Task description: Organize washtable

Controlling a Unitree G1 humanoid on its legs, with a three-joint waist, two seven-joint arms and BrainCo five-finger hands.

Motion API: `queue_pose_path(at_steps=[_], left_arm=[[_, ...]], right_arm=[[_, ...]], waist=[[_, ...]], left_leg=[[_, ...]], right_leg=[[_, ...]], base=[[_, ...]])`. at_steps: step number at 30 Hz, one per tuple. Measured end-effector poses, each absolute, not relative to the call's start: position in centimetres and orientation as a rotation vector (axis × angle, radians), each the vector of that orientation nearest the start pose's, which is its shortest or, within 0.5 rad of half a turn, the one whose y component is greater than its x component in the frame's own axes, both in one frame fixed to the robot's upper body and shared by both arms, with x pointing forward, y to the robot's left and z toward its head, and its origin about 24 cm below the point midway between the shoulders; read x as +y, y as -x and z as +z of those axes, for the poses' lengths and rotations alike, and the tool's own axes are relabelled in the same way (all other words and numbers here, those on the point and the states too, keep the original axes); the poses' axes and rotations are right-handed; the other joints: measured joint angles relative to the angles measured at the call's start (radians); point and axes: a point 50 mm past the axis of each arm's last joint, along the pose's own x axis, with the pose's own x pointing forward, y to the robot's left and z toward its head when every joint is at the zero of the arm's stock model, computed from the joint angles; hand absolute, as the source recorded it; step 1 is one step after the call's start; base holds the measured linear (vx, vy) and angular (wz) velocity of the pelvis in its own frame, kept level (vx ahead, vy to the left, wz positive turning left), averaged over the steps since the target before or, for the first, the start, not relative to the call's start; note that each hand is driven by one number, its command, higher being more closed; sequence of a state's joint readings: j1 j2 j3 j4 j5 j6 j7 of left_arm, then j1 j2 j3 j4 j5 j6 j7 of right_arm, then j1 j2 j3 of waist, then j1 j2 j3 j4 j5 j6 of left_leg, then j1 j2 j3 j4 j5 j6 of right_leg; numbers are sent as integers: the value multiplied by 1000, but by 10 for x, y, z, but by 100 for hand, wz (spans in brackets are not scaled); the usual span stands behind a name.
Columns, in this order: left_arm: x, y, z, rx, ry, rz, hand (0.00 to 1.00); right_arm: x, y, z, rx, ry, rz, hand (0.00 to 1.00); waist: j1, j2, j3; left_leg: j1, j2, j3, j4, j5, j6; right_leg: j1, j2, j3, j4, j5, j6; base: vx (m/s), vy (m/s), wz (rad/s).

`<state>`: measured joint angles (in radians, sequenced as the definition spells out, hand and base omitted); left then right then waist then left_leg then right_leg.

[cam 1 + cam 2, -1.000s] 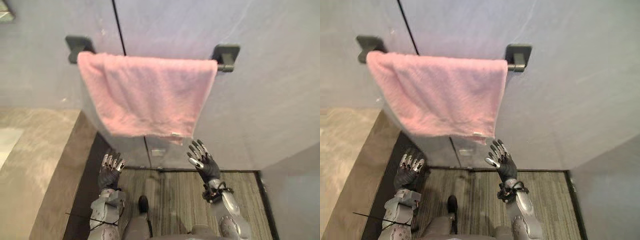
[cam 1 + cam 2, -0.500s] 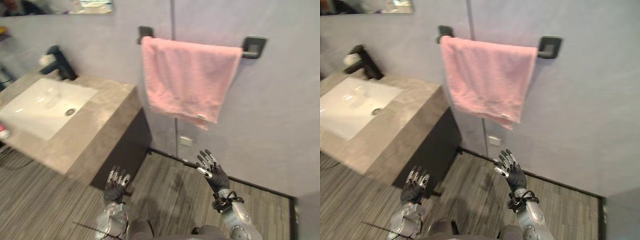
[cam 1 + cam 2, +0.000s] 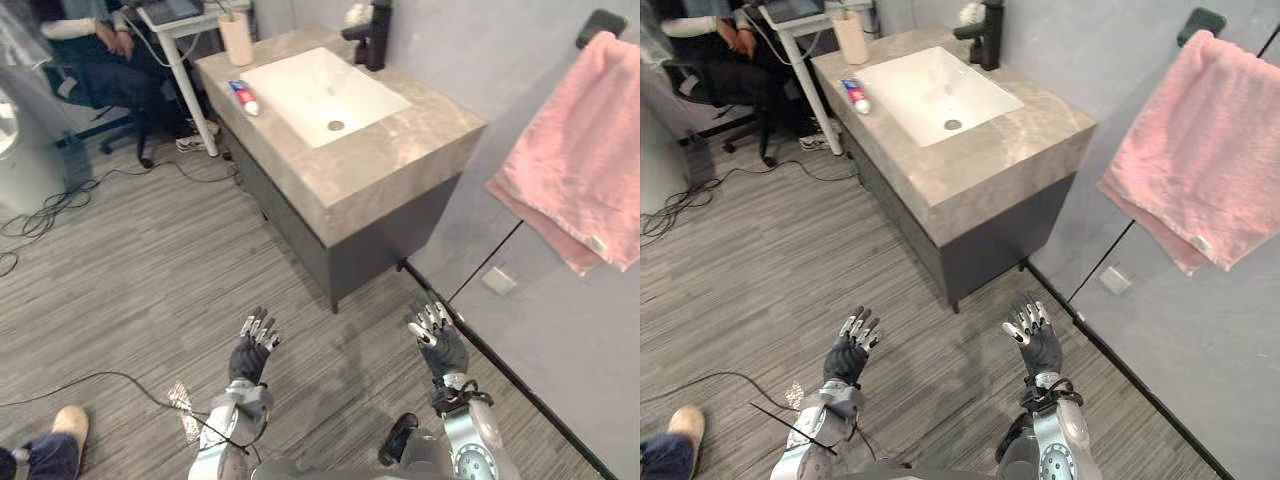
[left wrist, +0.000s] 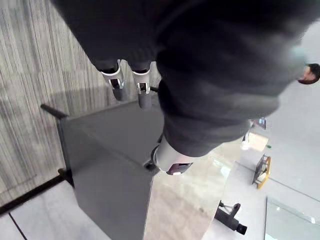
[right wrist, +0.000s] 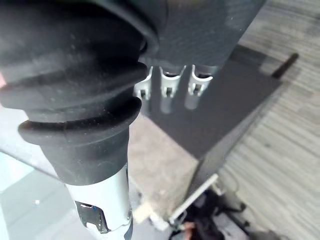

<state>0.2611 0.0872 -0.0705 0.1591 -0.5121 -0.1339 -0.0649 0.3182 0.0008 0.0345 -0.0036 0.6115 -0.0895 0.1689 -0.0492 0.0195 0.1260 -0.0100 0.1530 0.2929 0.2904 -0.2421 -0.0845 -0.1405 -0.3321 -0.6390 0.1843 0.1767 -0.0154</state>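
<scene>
Turned from towel (image 3: 580,180), now at 2 o'clock, toward table (image 3: 400,150) at 12; tube (image 3: 243,97) and cup (image 3: 237,38) at its 10 o'clock end, untouched; left hand (image 3: 252,352) and right hand (image 3: 438,340) low at 6, fingers released, empty; tidying probably about to start.

Right hand (image 5: 200,25) occupies the foreground, its dark ribbed cover nearest the lens. Fingers (image 5: 168,90) extend straight at frame centre, holding nothing. Beyond them stands the desk (image 5: 160,170), stone-topped, with its dark cabinet side (image 5: 225,115) meeting the striped floor (image 5: 285,135).
</scene>
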Motion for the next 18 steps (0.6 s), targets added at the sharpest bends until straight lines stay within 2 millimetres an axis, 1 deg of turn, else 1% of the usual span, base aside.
queue_pose_path(at_steps=[1,2,3,4,5,6,7,8,9,10,11,12,13,14,15,16,18], left_arm=[[174,-184,-35,249,396,80,0],[180,-185,-34,243,382,95,0],[184,-185,-33,236,375,117,0],[186,-184,-33,233,378,130,0],[189,-183,-33,230,381,145,0],[194,-183,-33,223,377,164,0],[195,-183,-32,221,377,170,0],[198,-182,-32,219,376,184,0],[200,-180,-33,223,376,193,0],[199,-175,-36,234,384,205,0],[199,-170,-37,241,396,220,0],[199,-168,-37,239,405,233,0],[198,-165,-35,225,425,257,0],[197,-165,-33,215,438,263,0],[195,-166,-32,206,462,273,0],[191,-167,-30,193,483,270,0],[187,-165,-28,182,507,282,0]], right_arm=[[-157,-179,-14,152,-616,-16,0],[-156,-179,-15,156,-617,-17,0],[-155,-179,-15,159,-619,-17,0],[-155,-179,-16,162,-621,-17,0],[-154,-177,-17,173,-622,-15,0],[-154,-174,-18,179,-622,-15,0],[-153,-174,-18,177,-621,-12,0],[-153,-176,-15,162,-620,0,0],[-152,-177,-12,148,-620,14,0],[-151,-179,-10,143,-618,25,0],[-149,-183,-8,131,-618,37,0],[-147,-184,-6,126,-618,48,0],[-143,-187,-4,122,-615,77,0],[-141,-188,-4,121,-615,87,0],[-136,-188,-3,125,-618,107,0],[-136,-188,-4,131,-608,115,0],[-133,-188,-5,146,-597,137,0]], waist=[[2,-14,7],[5,-19,10],[2,-22,20],[-2,-14,31],[-4,-20,34],[-5,-27,34],[-4,-31,34],[-2,-37,35],[2,-40,35],[10,-49,30],[11,-38,27],[16,-34,26],[28,-41,23],[35,-47,21],[39,-40,24],[34,-31,25],[40,-28,25]], left_leg=[[2,-25,-11,-6,7,22],[-3,-34,-21,-6,12,32],[-16,-41,-31,-8,27,57],[-20,-45,-45,-14,36,71],[-31,-51,-80,-24,55,84],[-39,-58,-116,-44,79,94],[-44,-64,-135,-55,92,99],[-49,-84,-169,-83,121,107],[-51,-99,-186,-102,140,108],[-54,-113,-204,-115,154,105],[-66,-119,-214,-123,165,101],[-70,-119,-217,-134,173,99],[-80,-128,-216,-158,196,95],[-88,-136,-217,-168,208,90],[-105,-135,-236,-187,237,82],[-113,-130,-262,-210,272,71],[-109,-121,-282,-245,308,57]], right_leg=[[18,-3,63,-44,63,21],[15,-7,99,-50,96,41],[9,-7,194,-46,147,63],[6,-2,249,-24,132,67],[-3,25,350,79,27,67],[-2,67,415,186,-92,84],[1,91,435,236,-151,79],[13,127,457,305,-244,61],[26,145,463,322,-291,59],[47,155,477,286,-315,58],[70,165,502,224,-317,61],[80,169,508,190,-321,64],[96,169,512,122,-336,66],[103,167,514,85,-346,73],[104,176,506,48,-336,96],[102,184,479,39,-327,91],[100,193,457,43,-325,88]], base=[[-267,261,31],[-254,228,40],[-235,210,44],[-181,168,71],[-136,97,88],[-132,65,92],[-133,2,99],[-121,-45,83],[-127,-72,77],[-113,-61,54],[-91,-31,34],[-96,-33,19],[-84,-49,4],[-111,-85,13],[-113,-104,44],[-95,-107,52],[-75,-109,44]])
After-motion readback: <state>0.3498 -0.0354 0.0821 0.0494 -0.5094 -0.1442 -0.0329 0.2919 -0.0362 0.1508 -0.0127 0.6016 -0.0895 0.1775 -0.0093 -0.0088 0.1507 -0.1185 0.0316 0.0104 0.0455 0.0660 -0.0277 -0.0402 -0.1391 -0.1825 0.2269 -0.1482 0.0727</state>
